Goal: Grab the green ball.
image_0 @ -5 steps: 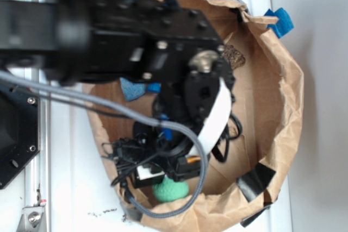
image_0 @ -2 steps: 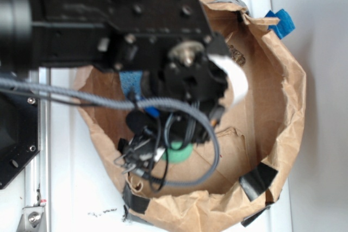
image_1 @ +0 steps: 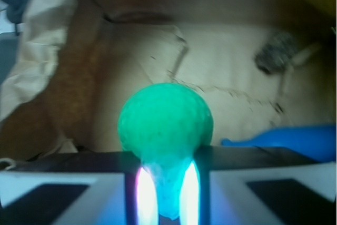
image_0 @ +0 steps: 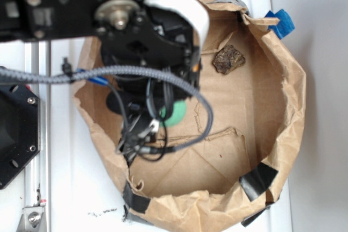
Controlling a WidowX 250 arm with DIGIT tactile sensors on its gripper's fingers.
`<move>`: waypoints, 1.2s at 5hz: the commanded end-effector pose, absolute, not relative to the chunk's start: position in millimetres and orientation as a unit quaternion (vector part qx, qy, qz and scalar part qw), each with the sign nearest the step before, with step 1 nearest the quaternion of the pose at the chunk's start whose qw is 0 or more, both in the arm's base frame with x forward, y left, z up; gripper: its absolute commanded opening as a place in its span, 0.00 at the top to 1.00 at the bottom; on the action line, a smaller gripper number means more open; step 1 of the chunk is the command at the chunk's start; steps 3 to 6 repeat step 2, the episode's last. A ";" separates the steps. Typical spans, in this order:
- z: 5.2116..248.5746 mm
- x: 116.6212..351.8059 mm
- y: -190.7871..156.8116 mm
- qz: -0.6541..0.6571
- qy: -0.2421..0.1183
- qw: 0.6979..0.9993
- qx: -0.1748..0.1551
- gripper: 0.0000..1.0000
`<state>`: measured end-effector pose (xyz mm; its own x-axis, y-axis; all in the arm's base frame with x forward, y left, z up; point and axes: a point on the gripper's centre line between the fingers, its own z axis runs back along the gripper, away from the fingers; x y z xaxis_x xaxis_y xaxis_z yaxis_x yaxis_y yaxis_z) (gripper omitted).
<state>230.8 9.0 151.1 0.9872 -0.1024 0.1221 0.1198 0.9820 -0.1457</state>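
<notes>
here, in the exterior view, the arm [image_0: 109,20] hangs low over a wide brown paper bag [image_0: 283,96] standing on the white worktop [image_0: 70,188]. the green ball [image_0: 176,115] peeks out just under the black wrist and its tangle of cables [image_0: 163,80], inside the bag toward its left side. the pincer itself is hidden by the wrist from this angle. a dark, rough lump [image_0: 228,59] lies on the bag floor well apart to the upper right, and a blue scrap [image_0: 280,21] sticks out past the bag's rim.

in the wrist view, the pincer [image_1: 167,188] is clamped on the green ball, its two pale fingers [image_1: 146,193] pressing the lower part while most of the ball bulges beyond them. whether the ball is clear of the paper i cannot tell. a blue object [image_1: 284,142] lies at the right, the dark lump blurred beyond.

the hold looks low on the ball, so i'd judge the squeeze should stay firm and any rise go straight up and slow, clear of the bag's crumpled walls and the cables.
</notes>
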 end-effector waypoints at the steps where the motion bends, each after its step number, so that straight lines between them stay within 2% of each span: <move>1: 169.1 255.0 2.1 -0.038 -0.063 0.996 -0.056 1.00; 6: 167.6 255.3 2.3 -0.040 -0.067 0.995 -0.057 1.00</move>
